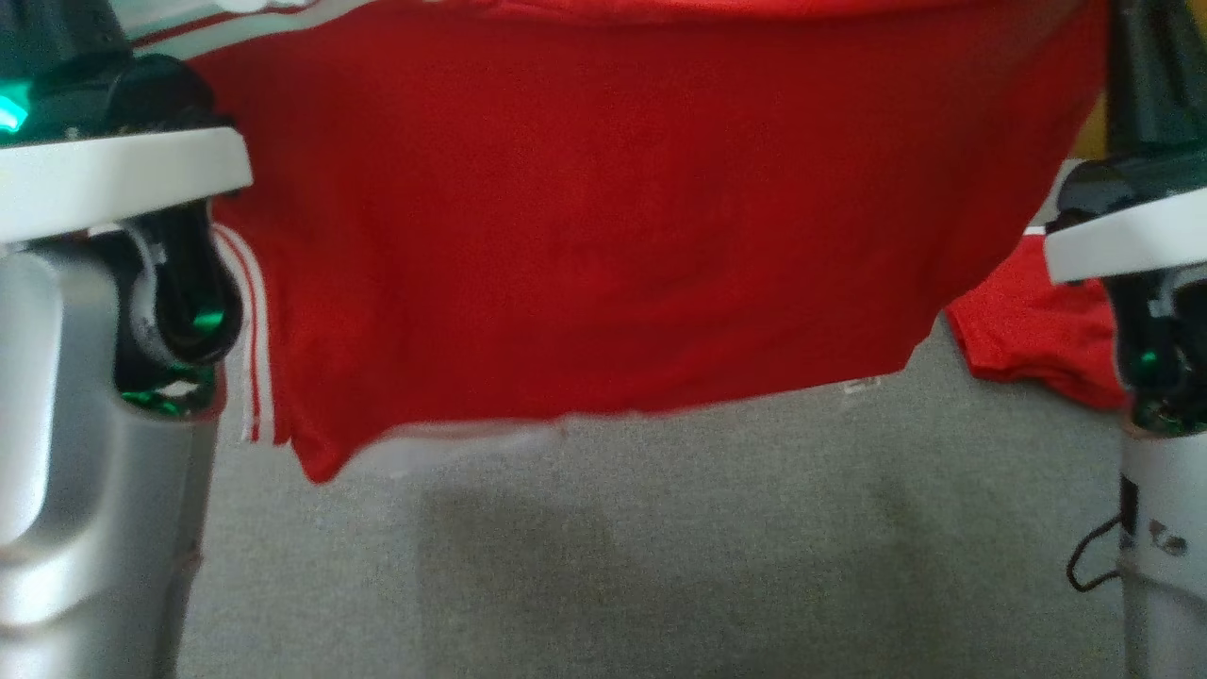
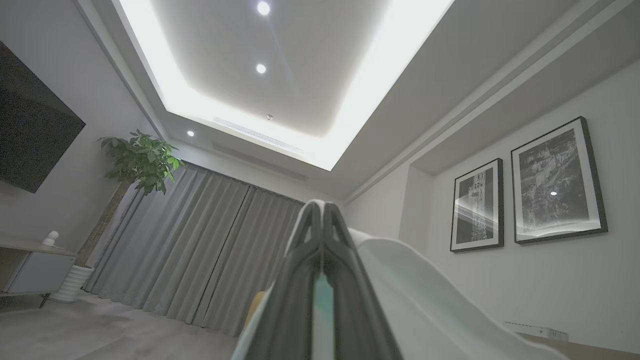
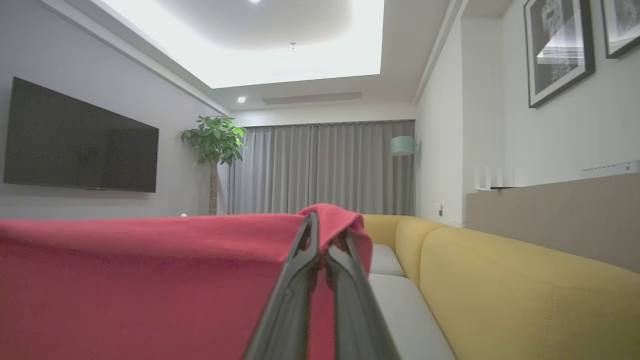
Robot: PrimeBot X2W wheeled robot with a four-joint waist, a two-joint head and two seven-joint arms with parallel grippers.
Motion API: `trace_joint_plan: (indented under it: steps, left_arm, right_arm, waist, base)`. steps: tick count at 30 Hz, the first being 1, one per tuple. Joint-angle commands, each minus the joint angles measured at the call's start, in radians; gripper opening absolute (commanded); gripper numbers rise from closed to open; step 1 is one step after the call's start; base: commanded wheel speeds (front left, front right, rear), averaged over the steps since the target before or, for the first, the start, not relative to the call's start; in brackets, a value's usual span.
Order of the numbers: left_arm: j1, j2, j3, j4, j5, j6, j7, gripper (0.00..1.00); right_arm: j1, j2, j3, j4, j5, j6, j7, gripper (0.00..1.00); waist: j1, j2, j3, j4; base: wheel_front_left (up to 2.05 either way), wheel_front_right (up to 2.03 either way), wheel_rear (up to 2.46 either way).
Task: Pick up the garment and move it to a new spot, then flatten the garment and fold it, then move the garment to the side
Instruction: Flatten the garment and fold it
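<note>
Red fabric fills the upper part of the head view: the garment [image 1: 603,236] hangs in the air as a wide sheet stretched between the two arms. Its lower hem is clear of the grey floor [image 1: 660,566] and casts a soft shadow there. White stripes [image 1: 253,330] run down its edge beside the left forearm [image 1: 66,424]. The right forearm [image 1: 1155,528] stands at the opposite edge. Near it a second bit of red cloth [image 1: 1028,321] lies on the floor; whether it belongs to the same garment cannot be told.

The left gripper [image 2: 322,207] points up toward the ceiling with its two fingers pressed tight together. Pale white fabric drapes away on either side of them, so it is clamped on the garment's white edge. The right gripper [image 3: 327,232] is likewise squeezed closed, with a fold of the red garment pinched at its tips and the cloth spreading away to the left in that wrist view. Beyond it are a yellow sofa [image 3: 525,280], grey curtains [image 3: 325,170], a potted plant [image 3: 214,137] and a dark television [image 3: 80,140] on the wall
</note>
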Motion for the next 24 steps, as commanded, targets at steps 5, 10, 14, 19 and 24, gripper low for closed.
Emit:
trace_joint_plan:
  steps: [5, 10, 14, 19, 24]
  left_arm:
    - [0.002, 0.087, 0.008, -0.104, 0.015, 0.007, 0.096, 0.0]
    - [-0.014, 0.125, -0.016, -0.047, 0.014, -0.023, 0.149, 0.0]
    - [-0.143, 0.157, -0.016, 0.112, 0.02, -0.073, 0.155, 0.0]
    - [-0.399, 0.179, -0.035, 0.395, 0.068, -0.145, 0.115, 0.0]
    - [-0.669, 0.17, -0.036, 0.65, 0.118, -0.177, 0.01, 0.0]
  right_arm:
    - [0.011, -0.003, -0.013, -0.147, -0.018, -0.001, 0.074, 0.0]
    - [-0.015, -0.005, -0.026, -0.159, -0.039, -0.001, 0.12, 0.0]
    - [-0.133, -0.029, -0.009, -0.048, -0.035, -0.001, 0.126, 0.0]
    - [-0.413, -0.08, 0.062, 0.226, -0.026, -0.001, 0.039, 0.0]
    - [-0.703, -0.093, 0.075, 0.526, -0.059, -0.001, -0.135, 0.0]
  waist:
    - [0.0, 0.0, 0.032, 0.004]
    - [0.0, 0.0, 0.108, -0.006]
    - [0.0, 0.0, 0.206, -0.012]
    - [0.0, 0.0, 0.324, -0.022]
    - [0.0, 0.0, 0.4, -0.012]
  base:
    - [0.0, 0.0, 0.0]
    - [0.0, 0.0, 0.0]
    - [0.0, 0.0, 0.0]
    - [0.0, 0.0, 0.0]
    - [0.0, 0.0, 0.0]
